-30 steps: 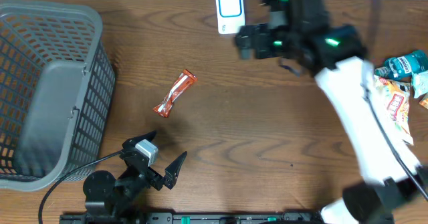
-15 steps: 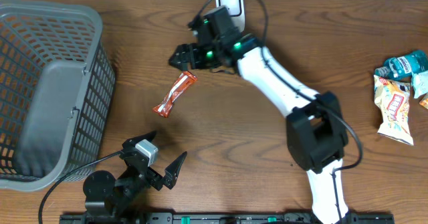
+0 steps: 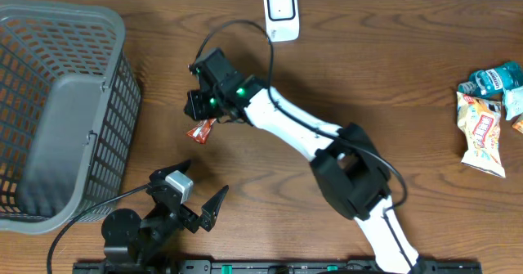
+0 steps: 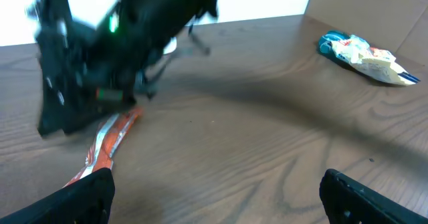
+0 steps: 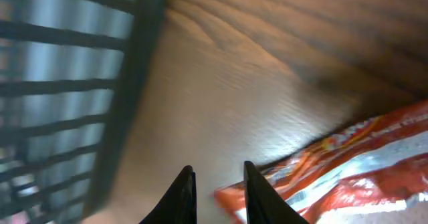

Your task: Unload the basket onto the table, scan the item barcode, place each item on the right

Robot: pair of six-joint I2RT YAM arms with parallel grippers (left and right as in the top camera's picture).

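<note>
An orange and white snack packet (image 3: 198,130) lies on the wooden table left of centre, its upper end hidden under my right gripper (image 3: 196,117). In the right wrist view the jaws (image 5: 219,174) stand narrowly apart, with the packet's (image 5: 348,164) end between them and running off to the right. The white barcode scanner (image 3: 280,12) stands at the table's far edge. My left gripper (image 3: 204,178) rests open near the front edge, its view showing the packet (image 4: 110,140) and the right arm beyond its wide-spread fingers (image 4: 80,197).
A grey plastic basket (image 3: 122,29) fills the left side, close to the right gripper. Several more snack packets (image 3: 486,127) lie at the right edge, also seen in the left wrist view as a pile (image 4: 364,50).
My right arm swung from the back right, past the scanner, down onto the packet's upper end, and its jaws closed in. The left arm has not moved.
</note>
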